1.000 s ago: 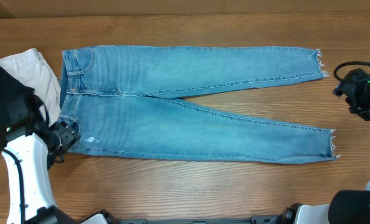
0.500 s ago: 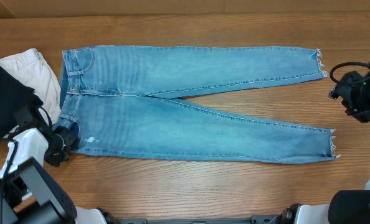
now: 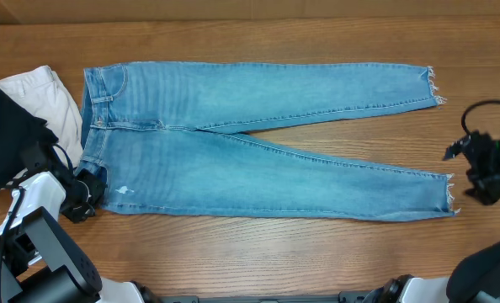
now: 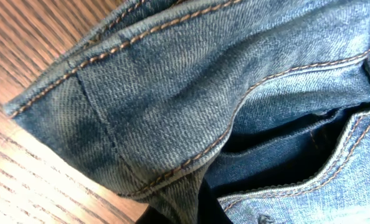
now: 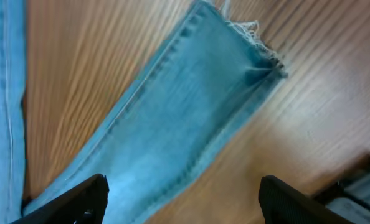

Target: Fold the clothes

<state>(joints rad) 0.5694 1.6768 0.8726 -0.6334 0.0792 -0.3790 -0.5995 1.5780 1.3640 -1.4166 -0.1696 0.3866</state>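
Left pincer [image 3: 88, 189]: your jaws stood closed on the near left corner of the jeans [image 3: 250, 160], at the waistband [image 4: 141, 93]. In the left wrist view the stitched denim band filled nearly the whole frame, with only a wedge of wood at its left. A small white spot [image 3: 124, 189] lay just right of the grip.

Right pincer [image 5: 184, 190]: your jaws stood wide apart and held nothing. They hung above the frayed hem of the near leg [image 3: 450, 195], at the right end of the garment.

The jeans lay flat across the middle of the table [image 3: 258, 252], waist at the left and ankles at the right. The legs spread apart toward the right, so a narrow wedge of bare wood showed between them. The far leg's hem [image 3: 433, 84] ended well short of the table's right side.

Bare wood ran along the near edge of the jeans, along the far edge, and right of both hems. At the left, room was tight: a white folded garment [image 3: 44, 101] lay touching the waistband, and a black garment [image 3: 6, 139] lay just left of your closed pincer.
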